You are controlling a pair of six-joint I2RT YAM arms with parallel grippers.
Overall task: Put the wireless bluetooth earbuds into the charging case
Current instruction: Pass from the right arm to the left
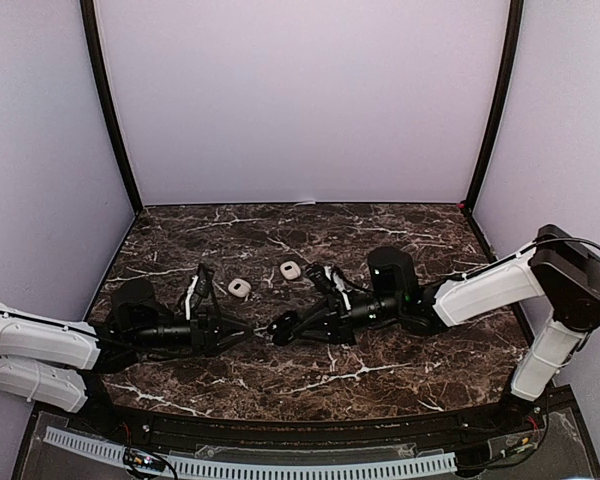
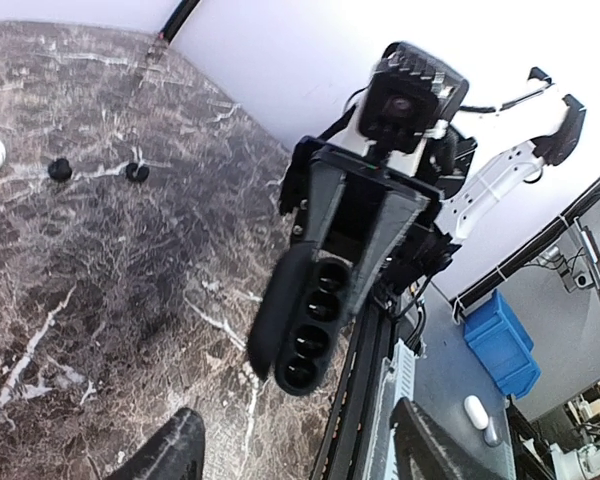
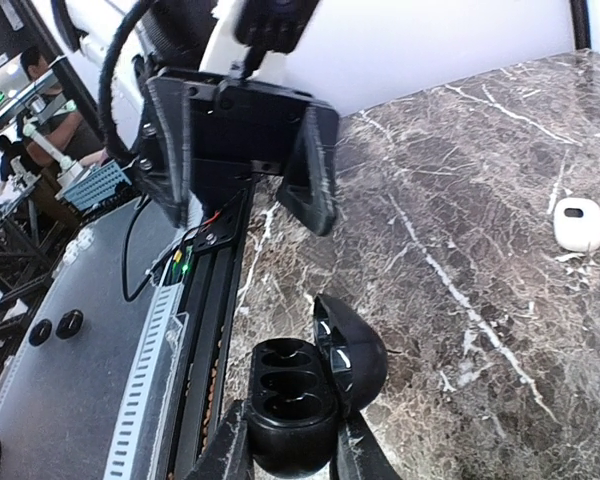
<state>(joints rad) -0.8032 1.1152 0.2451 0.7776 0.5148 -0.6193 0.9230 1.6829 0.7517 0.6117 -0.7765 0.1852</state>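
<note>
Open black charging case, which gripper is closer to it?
Right. The right gripper is shut on the black charging case; the left gripper is open, facing it from the left with a gap between.

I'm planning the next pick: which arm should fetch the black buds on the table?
Left. The left pincer is open and empty; the right pincer is shut on the open black case, so it seems occupied.
</note>
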